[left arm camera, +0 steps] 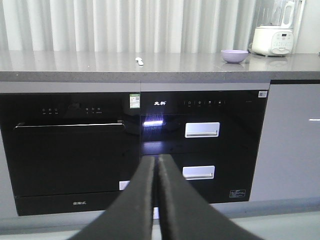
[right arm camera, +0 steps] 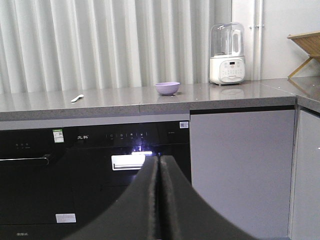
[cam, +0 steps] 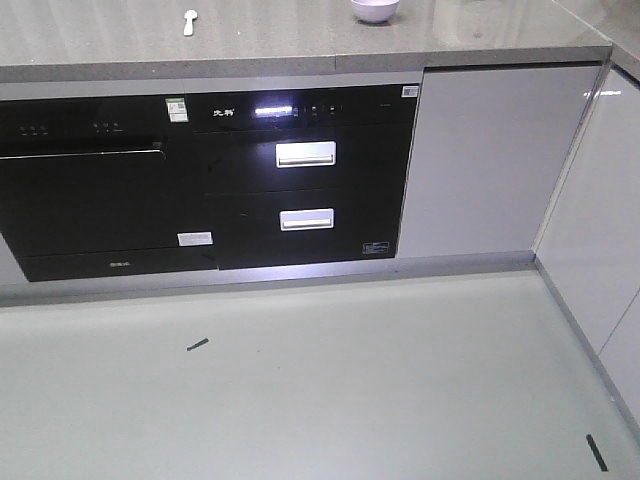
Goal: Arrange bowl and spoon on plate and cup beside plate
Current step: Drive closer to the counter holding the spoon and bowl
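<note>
— Two pieces show, the bowl [cam: 374,10] and the spoon [cam: 189,22], both up on the countertop [cam: 300,45], above and ahead of us.
— Which arm for which?
— Our right gripper [right arm camera: 158,160] faces the bowl. Our left gripper [left arm camera: 156,161] faces the spoon, which lies lengthwise toward us. Both grippers hang low before the black appliance front [cam: 250,180], fingers pressed together.

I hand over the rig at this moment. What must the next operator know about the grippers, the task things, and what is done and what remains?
Left gripper: shut, empty, pointing at the black appliance fronts.
Right gripper: shut, empty, pointing the same way.
Bowl and spoon: apart on the grey counter, both untouched.
Plate and cup: in no view.
Done: nothing yet.
Left: find the plate, put bowl and spoon on it, and set the cup beside it.
</note>
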Tool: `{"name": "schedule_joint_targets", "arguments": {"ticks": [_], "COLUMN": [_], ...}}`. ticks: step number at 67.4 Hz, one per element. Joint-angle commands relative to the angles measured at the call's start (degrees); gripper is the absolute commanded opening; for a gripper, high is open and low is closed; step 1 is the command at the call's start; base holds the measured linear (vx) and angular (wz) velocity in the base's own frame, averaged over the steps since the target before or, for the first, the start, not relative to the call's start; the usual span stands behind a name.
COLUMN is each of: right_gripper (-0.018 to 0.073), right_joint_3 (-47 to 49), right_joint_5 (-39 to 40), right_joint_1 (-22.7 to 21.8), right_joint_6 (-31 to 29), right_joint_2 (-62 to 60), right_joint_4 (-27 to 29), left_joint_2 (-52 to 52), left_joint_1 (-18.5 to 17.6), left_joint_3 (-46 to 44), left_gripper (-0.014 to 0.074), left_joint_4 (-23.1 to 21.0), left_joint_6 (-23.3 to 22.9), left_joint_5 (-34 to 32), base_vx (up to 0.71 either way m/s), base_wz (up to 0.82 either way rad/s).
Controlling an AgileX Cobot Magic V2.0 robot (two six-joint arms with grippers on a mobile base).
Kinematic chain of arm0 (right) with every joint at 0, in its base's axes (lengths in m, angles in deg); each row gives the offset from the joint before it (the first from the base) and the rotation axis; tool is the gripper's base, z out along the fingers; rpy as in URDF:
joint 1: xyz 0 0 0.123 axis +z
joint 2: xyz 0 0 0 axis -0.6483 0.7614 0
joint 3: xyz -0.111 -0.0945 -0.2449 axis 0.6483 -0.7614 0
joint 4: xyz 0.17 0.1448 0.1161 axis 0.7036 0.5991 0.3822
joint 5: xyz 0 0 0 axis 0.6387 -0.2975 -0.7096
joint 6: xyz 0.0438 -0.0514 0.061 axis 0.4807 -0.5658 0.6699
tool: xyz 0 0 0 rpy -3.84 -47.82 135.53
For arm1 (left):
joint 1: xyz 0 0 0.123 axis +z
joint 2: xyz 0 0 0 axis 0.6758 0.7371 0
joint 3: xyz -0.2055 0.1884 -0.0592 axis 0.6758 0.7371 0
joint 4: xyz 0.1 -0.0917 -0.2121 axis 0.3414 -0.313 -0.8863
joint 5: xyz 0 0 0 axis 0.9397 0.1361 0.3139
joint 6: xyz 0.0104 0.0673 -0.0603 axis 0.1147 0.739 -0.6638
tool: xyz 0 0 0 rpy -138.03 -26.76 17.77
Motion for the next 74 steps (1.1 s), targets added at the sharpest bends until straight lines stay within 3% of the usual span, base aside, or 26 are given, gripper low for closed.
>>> {"name": "schedule_joint_targets", "arguments": {"ticks": [1,74], "right_gripper": [-0.0011,-0.0011], "right_joint_3": [-0.44,-0.44], "right_joint_5": [4.54,4.54], "right_joint_1": [-0.21,-0.21], "right_joint_6": [-0.28,-0.28], "right_joint_2": [-0.42,-0.42], "right_joint_4": [-0.48,-0.48], "left_joint_2": [-0.80,-0.80], "left_joint_1": [0.01,0.01], "left_joint_3": [-1.12,-1.12], "left_gripper": [-0.0006,-0.0006], "left_joint_4": [-0.05,-0.05], "left_joint_6": [-0.63,-0.63], "left_joint_5": [-4.74,-4.74], "base_vx": [0.16,0.16], "base_wz": [0.00,0.02]}}
